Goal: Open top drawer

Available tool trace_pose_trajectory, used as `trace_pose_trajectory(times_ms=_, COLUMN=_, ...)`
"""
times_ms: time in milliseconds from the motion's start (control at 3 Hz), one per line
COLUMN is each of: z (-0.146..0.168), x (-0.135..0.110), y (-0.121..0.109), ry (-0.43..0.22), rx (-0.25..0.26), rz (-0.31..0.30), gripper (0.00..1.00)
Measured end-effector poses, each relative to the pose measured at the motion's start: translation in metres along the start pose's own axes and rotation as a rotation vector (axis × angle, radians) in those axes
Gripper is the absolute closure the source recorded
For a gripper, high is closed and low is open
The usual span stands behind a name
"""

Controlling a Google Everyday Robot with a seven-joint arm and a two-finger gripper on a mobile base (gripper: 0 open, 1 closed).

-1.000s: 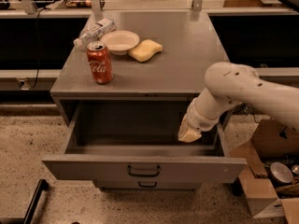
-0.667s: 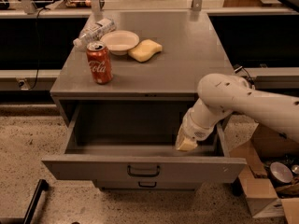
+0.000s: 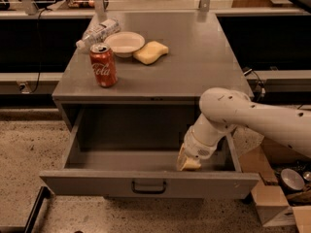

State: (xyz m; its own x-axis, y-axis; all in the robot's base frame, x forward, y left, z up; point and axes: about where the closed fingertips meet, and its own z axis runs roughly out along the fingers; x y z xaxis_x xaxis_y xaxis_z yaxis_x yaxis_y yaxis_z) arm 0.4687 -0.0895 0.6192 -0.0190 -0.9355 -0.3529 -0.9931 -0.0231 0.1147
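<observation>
Top drawer sits well out, tray exposed. Gripper inside drawer, right end, just behind its front panel (open or closed: can't tell). I read pull as still under way. Next: keep pulling drawer further out.

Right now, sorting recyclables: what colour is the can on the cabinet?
The can is red, camera view; gripper inside the open top drawer.

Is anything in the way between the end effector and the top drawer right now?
Nothing visible. The end effector sits inside the pulled-out top drawer, at its right side, just behind the front panel.
</observation>
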Motion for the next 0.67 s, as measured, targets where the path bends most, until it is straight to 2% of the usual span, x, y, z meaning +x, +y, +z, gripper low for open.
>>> trace_pose_trajectory(times_ms=667, z=-0.022, x=-0.004, y=0.061, ry=-0.06, rx=-0.118, rz=-0.024, gripper=0.68)
